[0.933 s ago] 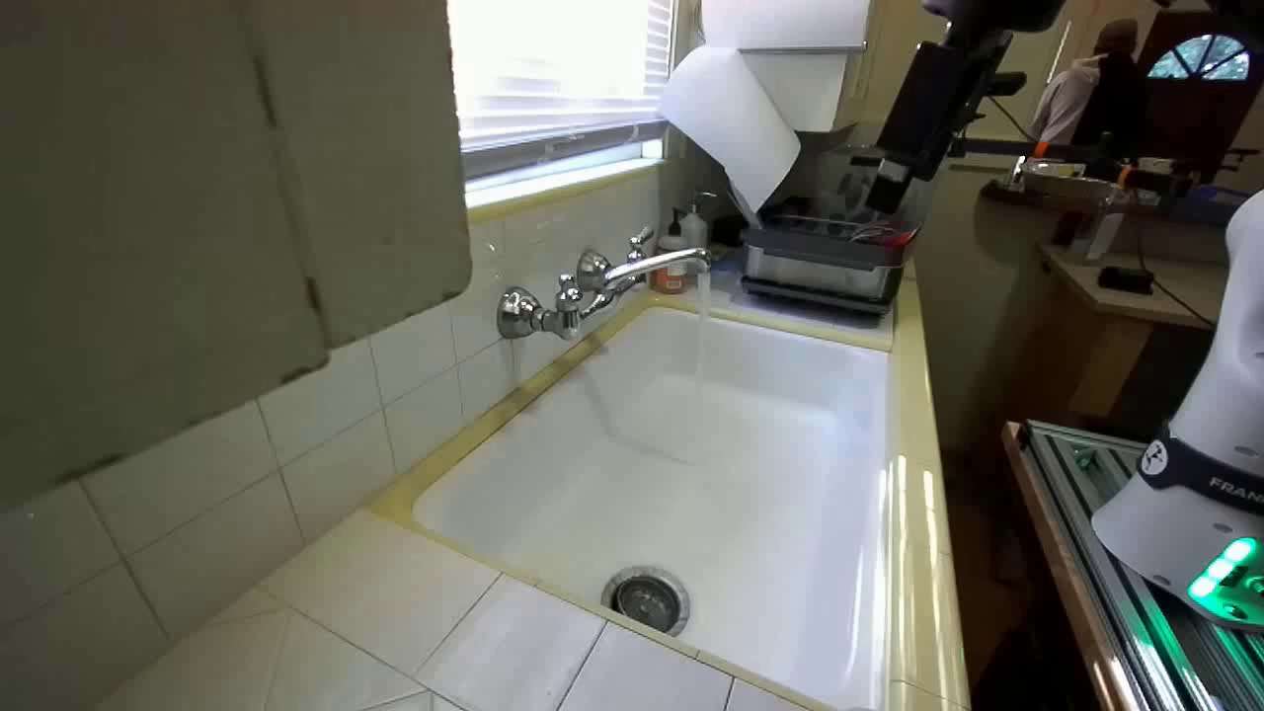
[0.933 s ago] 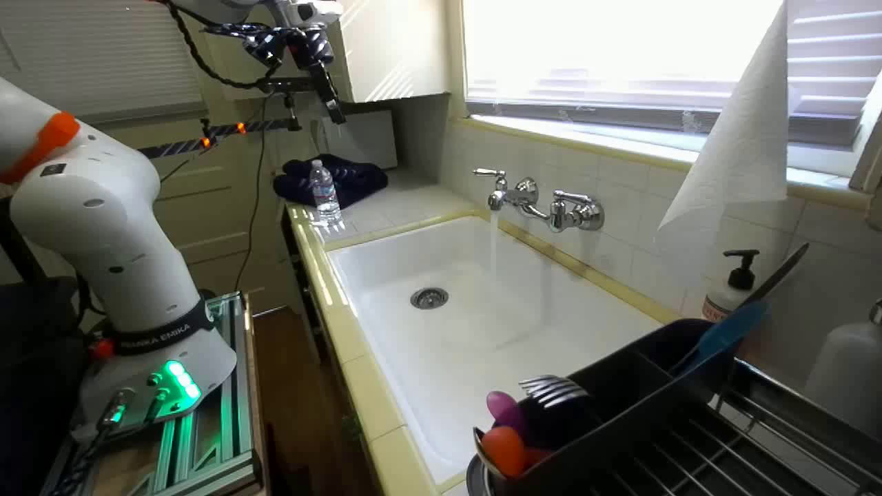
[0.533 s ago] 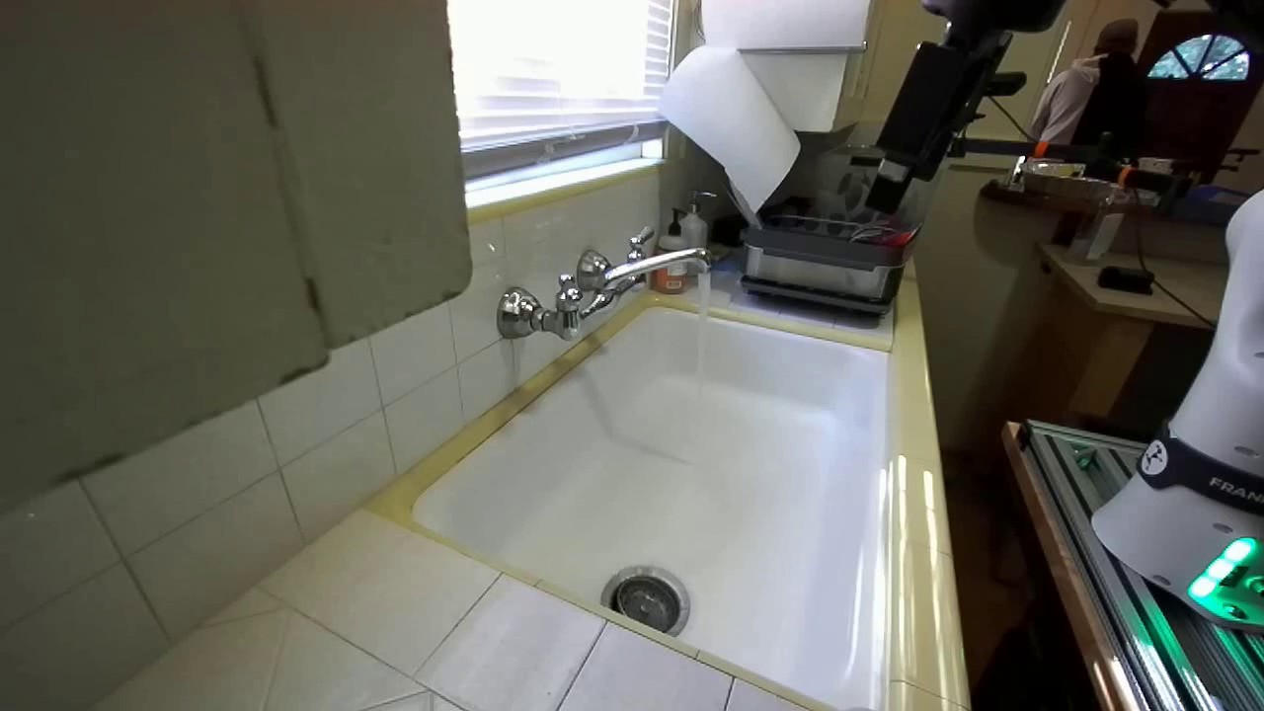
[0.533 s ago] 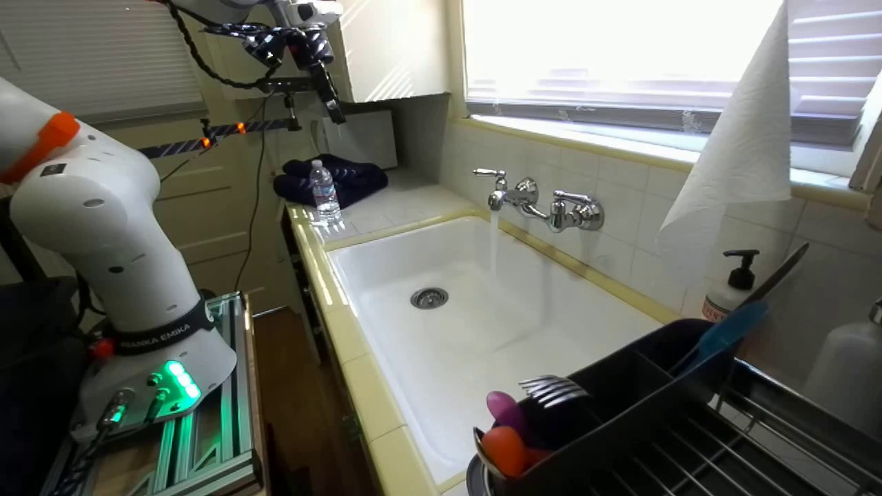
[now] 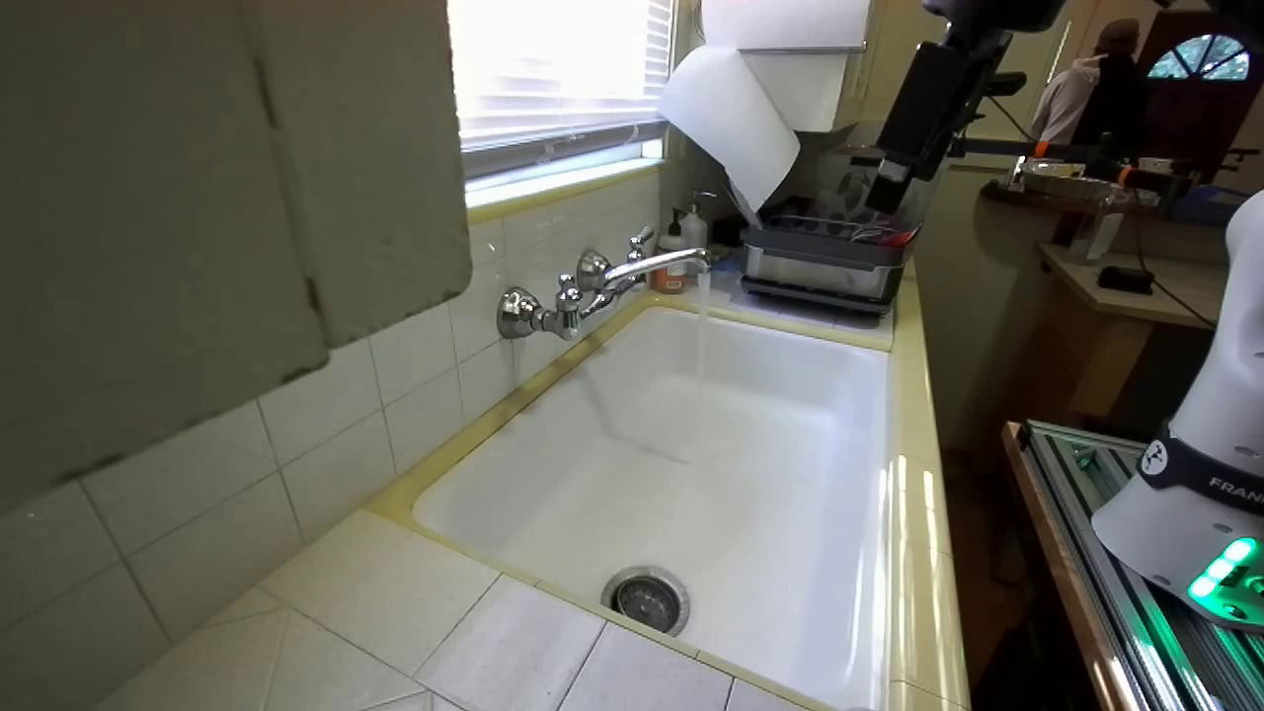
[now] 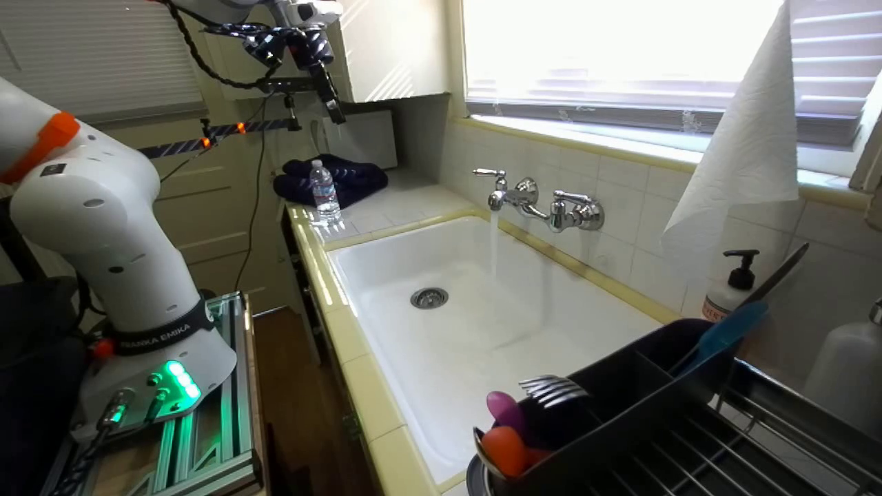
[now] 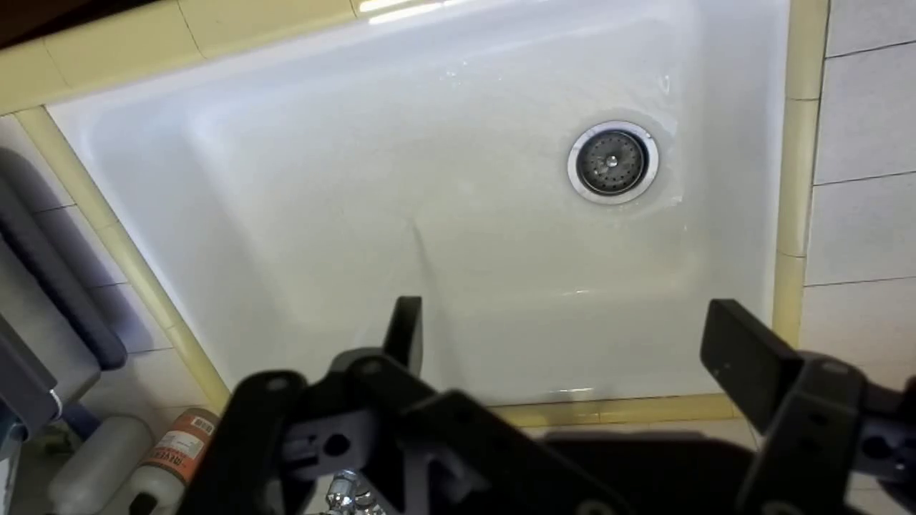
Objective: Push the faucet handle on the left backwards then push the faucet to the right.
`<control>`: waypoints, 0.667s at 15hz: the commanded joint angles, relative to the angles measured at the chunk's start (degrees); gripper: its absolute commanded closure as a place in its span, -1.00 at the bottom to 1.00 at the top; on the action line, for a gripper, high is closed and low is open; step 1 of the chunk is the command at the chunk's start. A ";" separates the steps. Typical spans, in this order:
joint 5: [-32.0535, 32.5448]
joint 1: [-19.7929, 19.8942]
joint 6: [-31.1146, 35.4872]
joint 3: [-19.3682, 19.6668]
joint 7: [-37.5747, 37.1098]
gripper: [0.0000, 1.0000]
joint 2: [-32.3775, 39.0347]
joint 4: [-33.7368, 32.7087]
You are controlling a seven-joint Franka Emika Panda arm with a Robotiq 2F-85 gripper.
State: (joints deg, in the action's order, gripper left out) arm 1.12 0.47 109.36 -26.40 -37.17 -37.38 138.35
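Observation:
A chrome wall-mounted faucet sits above the white sink (image 5: 770, 513). Its spout (image 5: 657, 265) reaches out over the sink, and water (image 6: 494, 241) runs from it. The left handle (image 6: 490, 173) has its lever pointing out from the wall; it is also visible in an exterior view (image 5: 569, 294). The right handle (image 6: 572, 198) has its lever toward the wall. My gripper (image 7: 565, 322) is open and empty, above the sink and apart from the faucet. In both exterior views it hangs high (image 5: 889, 188) (image 6: 335, 114). In the wrist view only a chrome piece of faucet (image 7: 343, 493) shows; the gripper hides the rest.
A dish rack (image 5: 820, 267) with utensils and soap bottles (image 7: 168, 458) stand at one sink end. A paper towel sheet (image 6: 741, 131) hangs above. A water bottle (image 6: 324, 189) and dark cloth (image 6: 355, 176) lie at the other end, under a cabinet (image 6: 396, 48).
The hanging paper towel sheet has swayed slightly to the right in an exterior view. The arm, gripper and faucet have not visibly moved.

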 commanded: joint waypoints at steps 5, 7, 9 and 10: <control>1.34 1.52 4.03 5.01 -5.89 -1.00 3.29 -0.86; 1.97 2.90 7.43 6.62 -7.17 -1.00 5.82 -1.64; 2.89 4.05 11.02 7.41 -8.32 -1.00 8.91 -2.62; 3.55 4.32 12.59 7.45 -8.82 -1.00 10.71 -3.12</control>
State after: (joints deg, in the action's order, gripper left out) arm 2.23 4.05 118.30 -19.26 -42.43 -32.51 137.79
